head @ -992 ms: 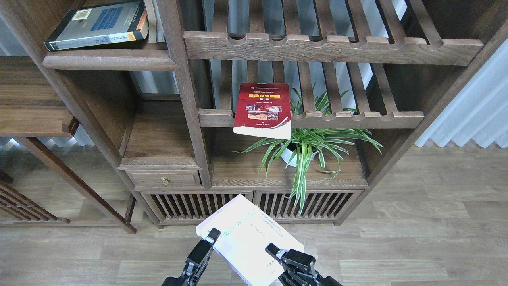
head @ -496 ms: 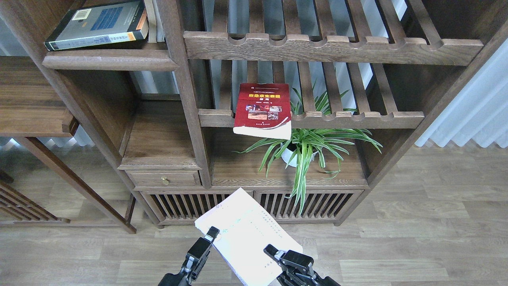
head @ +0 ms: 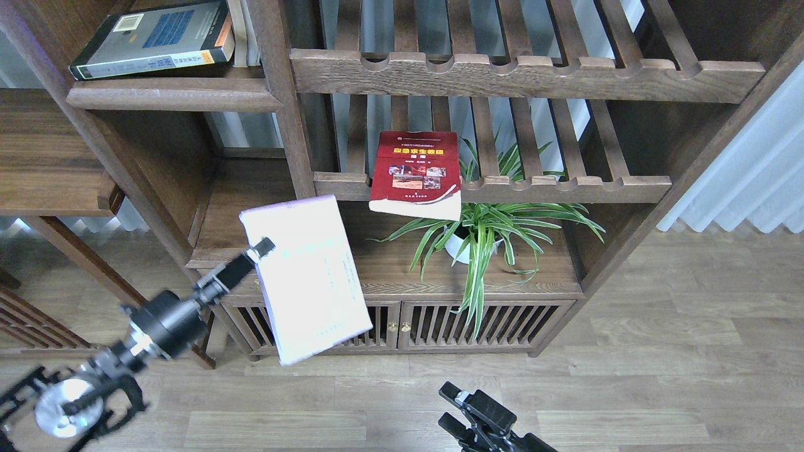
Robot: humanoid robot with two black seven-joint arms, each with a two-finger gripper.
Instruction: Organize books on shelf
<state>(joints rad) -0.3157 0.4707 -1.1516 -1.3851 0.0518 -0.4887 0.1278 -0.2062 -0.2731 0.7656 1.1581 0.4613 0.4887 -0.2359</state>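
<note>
My left gripper point(head: 262, 249) is shut on the left edge of the white-lavender book point(head: 308, 276) and holds it tilted in the air in front of the small drawer board. My right gripper point(head: 453, 408) is open and empty at the bottom edge, apart from the book. The red book with photos point(head: 414, 172) lies on the middle slatted rack and overhangs its front rail. The thick book with the blue-grey back point(head: 154, 41) lies flat on the shelf point(head: 173, 95) at the top left, a dark board with a rounded front lip.
A potted spider plant point(head: 471, 242) stands under the red book on the lower board. A brass-knobbed drawer point(head: 217, 284) sits behind my left arm. Slatted cabinet doors point(head: 477, 323) run along the bottom. A side table point(head: 44, 163) stands on the left, a white curtain point(head: 747, 182) on the right.
The left arm has swung up and to the left with the white-lavender book. The right gripper has let go of the book and stays low.
</note>
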